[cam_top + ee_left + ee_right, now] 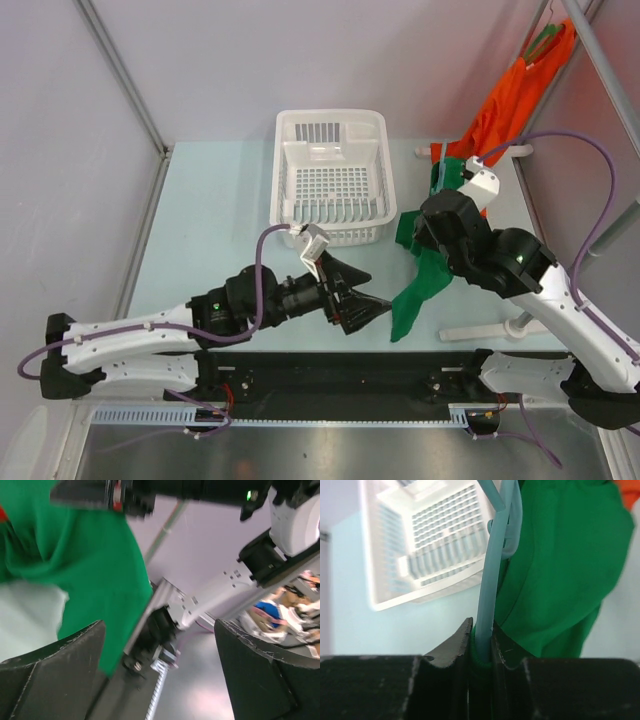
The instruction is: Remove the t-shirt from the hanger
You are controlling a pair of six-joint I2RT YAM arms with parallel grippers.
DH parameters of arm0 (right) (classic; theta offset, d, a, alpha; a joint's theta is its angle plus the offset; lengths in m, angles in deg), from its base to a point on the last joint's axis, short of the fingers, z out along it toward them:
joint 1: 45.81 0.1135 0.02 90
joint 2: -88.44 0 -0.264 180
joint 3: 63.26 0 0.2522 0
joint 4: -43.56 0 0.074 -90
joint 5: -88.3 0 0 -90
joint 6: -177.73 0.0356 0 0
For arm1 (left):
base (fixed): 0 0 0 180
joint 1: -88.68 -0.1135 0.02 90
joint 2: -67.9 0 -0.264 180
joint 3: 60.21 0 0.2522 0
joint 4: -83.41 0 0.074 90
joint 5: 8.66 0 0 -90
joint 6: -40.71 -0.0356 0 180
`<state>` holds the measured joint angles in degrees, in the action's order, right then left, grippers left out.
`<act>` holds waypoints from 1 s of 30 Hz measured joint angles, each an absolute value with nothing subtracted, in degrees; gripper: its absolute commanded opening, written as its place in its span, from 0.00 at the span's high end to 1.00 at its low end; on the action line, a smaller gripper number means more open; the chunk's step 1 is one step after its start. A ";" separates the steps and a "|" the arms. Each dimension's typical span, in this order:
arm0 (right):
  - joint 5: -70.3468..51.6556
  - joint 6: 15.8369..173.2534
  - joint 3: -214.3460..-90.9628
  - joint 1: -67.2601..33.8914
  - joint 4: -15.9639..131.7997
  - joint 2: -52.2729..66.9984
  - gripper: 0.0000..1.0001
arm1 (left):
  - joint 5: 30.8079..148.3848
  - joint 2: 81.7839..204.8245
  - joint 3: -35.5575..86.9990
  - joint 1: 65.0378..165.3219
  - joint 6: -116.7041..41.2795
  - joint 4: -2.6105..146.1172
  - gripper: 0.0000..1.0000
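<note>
Right wrist view: the right gripper (481, 636) is clamped tight on the pale blue hanger (488, 580), with the green t-shirt (560, 555) draped just beside its fingers. The left gripper (160, 675) gapes wide and holds nothing, the shirt's hem hanging against one finger at the gap's edge. The danger, I'd say: closing now catches only a sliver, and a hard tug could wrench the hanger from the right grip.

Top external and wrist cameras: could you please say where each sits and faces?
Top external: above, behind the bases, looking down on both arms, pale blue table, white slotted plastic basket.
Left wrist: looks past the open left tool at the green t-shirt.
Right wrist: looks past the right tool, shut on the pale blue plastic hanger, toward the basket.
Shared: all show the t-shirt.
</note>
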<state>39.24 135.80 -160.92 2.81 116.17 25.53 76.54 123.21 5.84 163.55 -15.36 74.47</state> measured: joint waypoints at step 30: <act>41.08 159.98 -158.75 17.61 115.98 28.04 0.83 | 51.77 143.82 20.47 169.15 -35.38 72.44 0.99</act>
